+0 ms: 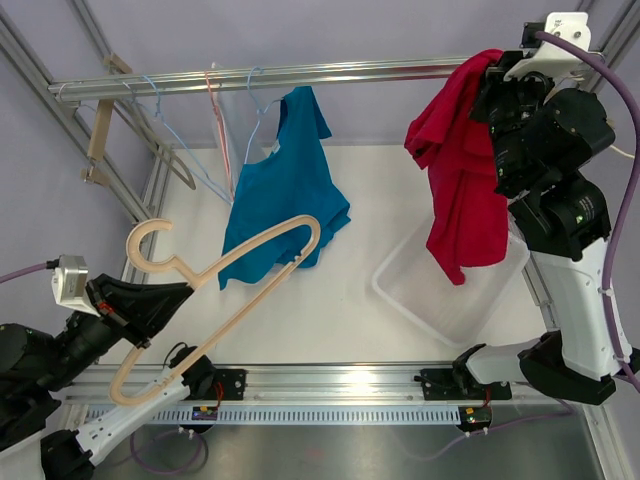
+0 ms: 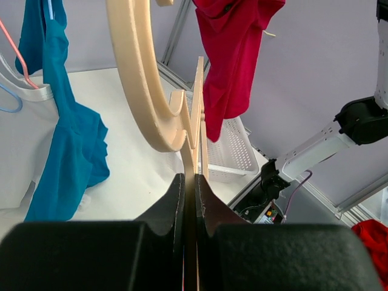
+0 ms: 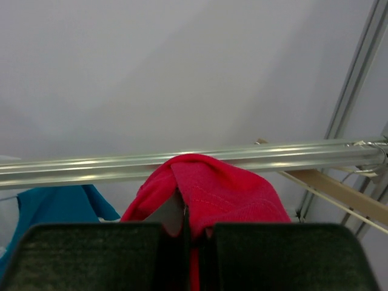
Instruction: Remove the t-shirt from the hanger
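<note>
Nearest, at the left, the left gripper (image 2: 189, 182) has its fingers clamped flat on the thin edge of the hanger (image 2: 136, 73), close to where the hook meets the shoulders. The hanger is tilted, with its hook toward the left frame and its arms reaching out over the table (image 1: 330, 320). It is bare, with no cloth on either arm. Further in on the right stands the basket (image 1: 420, 310), and the red shirt (image 1: 465, 190) hangs above it, bunched and limp, with its lower hem seemingly over the basket's near half. The shirt is well apart from the hanger and touches nothing but its holder. The right gripper (image 3: 185, 233) is raised high, almost level with the rail (image 1: 350, 73), and its fingers are pinched together on a fold at the top of the red cloth. At the back a blue shirt (image 1: 280, 190) hangs from the rail on its own hanger, with a few empty hangers beside it to the left. The removal itself looks done, since shirt and hanger are in separate grips, and the step in hand is putting the shirt away. The next move probably calls for lowering the right arm so that the cloth gathers inside the basket walls before the fingers part. From this height the loose hem could drape over the rim. The left arm then needs a place to put the hanger down without swinging it into the blue shirt.
</note>
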